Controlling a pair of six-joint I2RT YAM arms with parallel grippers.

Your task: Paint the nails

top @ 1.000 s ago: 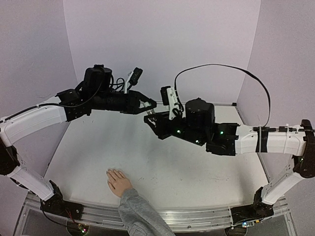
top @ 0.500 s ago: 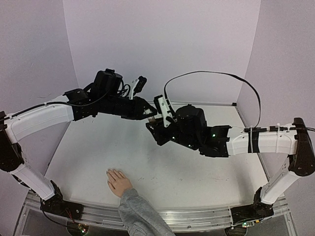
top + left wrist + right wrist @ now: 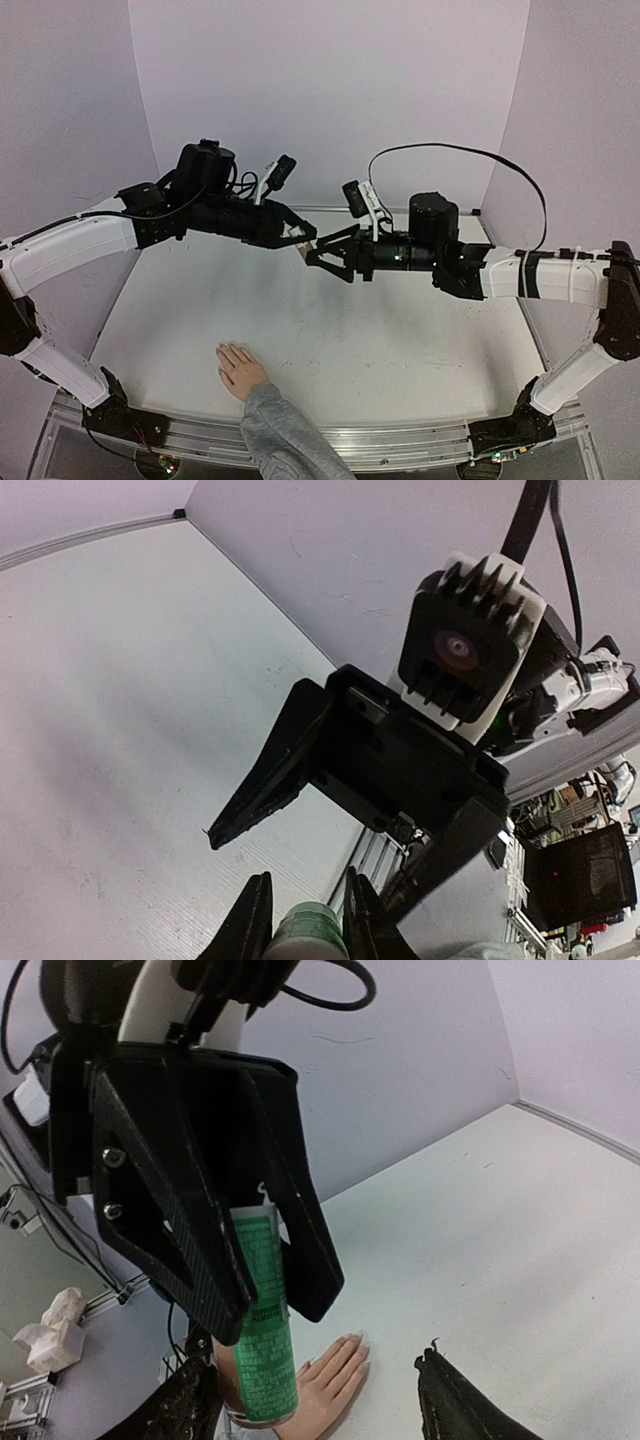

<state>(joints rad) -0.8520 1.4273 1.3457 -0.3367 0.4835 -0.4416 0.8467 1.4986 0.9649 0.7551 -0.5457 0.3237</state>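
The flesh-coloured hand lies palm down at the table's near edge, its grey knit sleeve behind it. Its pale nails show in the right wrist view, small and unclear. My left gripper is shut on a small bottle with a green label and holds it high above the table; the bottle's green end sits between its fingers. My right gripper is open and empty, facing the bottle closely, one dark finger ahead of the left wrist camera.
The white table is walled by pale purple panels at the back and sides. A black cable loops above the right arm. The metal rail runs along the near edge.
My right wrist has rolled and drawn back to the right, its open jaws now pointing left at the bottle. My left gripper has shifted slightly left with the bottle. The hand has not moved.
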